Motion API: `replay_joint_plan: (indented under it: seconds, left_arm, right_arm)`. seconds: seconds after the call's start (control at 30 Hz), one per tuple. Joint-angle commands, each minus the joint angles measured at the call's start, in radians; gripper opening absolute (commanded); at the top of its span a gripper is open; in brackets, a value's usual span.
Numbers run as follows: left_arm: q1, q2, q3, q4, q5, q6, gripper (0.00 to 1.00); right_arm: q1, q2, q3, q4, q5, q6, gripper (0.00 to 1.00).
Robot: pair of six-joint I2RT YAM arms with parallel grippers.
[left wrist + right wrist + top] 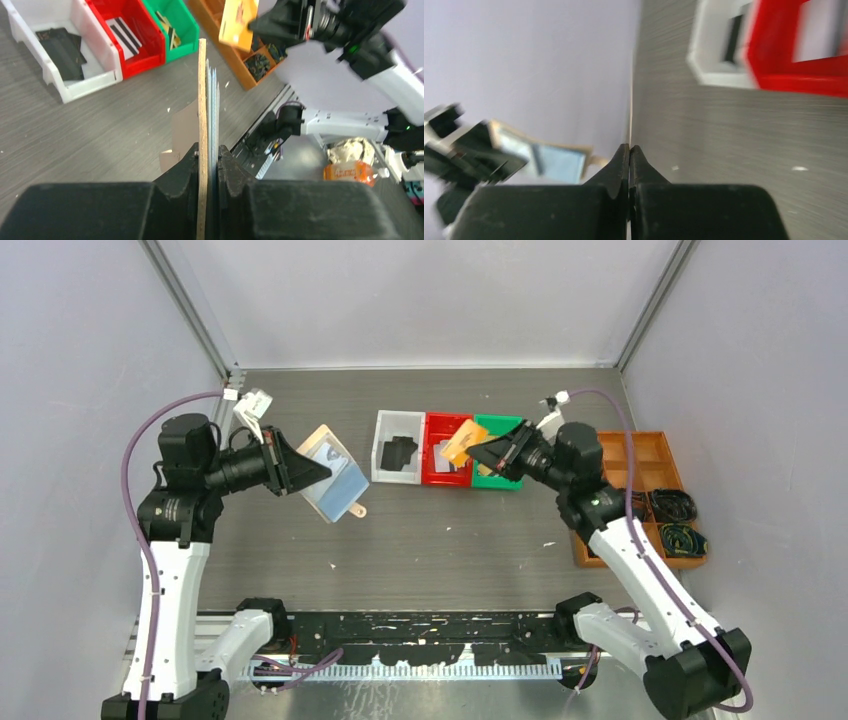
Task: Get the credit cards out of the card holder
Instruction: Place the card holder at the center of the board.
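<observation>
My left gripper (322, 473) is shut on the beige card holder (333, 476) and holds it open above the table's left middle, clear sleeves up. In the left wrist view the card holder (202, 100) stands edge-on between my fingers. My right gripper (474, 451) is shut on a gold/orange card (457, 445) and holds it over the red bin. In the right wrist view that card (631, 100) is a thin edge-on line. A black card (398, 452) lies in the white bin. A white card with a dark stripe (123, 34) lies in the red bin.
The white bin (385, 421), red bin (436, 424) and green bin (502, 424) stand in a row at the table's middle back. An orange compartment tray (648, 454) with cables stands at the right. Grey walls enclose the table.
</observation>
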Motion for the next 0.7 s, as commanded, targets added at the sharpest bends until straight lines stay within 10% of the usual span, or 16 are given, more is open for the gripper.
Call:
replay_joint_plan:
  seconds: [0.0, 0.33, 0.67]
  left_arm:
    - [0.005, -0.007, 0.046, -0.103, 0.076, 0.191, 0.14]
    - [0.006, 0.01, 0.011, -0.145, 0.094, 0.236, 0.13]
    - [0.001, 0.116, -0.022, -0.257, 0.027, 0.437, 0.14]
  right_arm:
    - [-0.062, 0.033, 0.199, -0.623, 0.296, -0.381, 0.01]
    - [-0.126, 0.393, 0.403, -0.69, 0.558, -0.585, 0.01]
    - [-0.155, 0.736, 0.601, -0.645, 0.442, -0.661, 0.01]
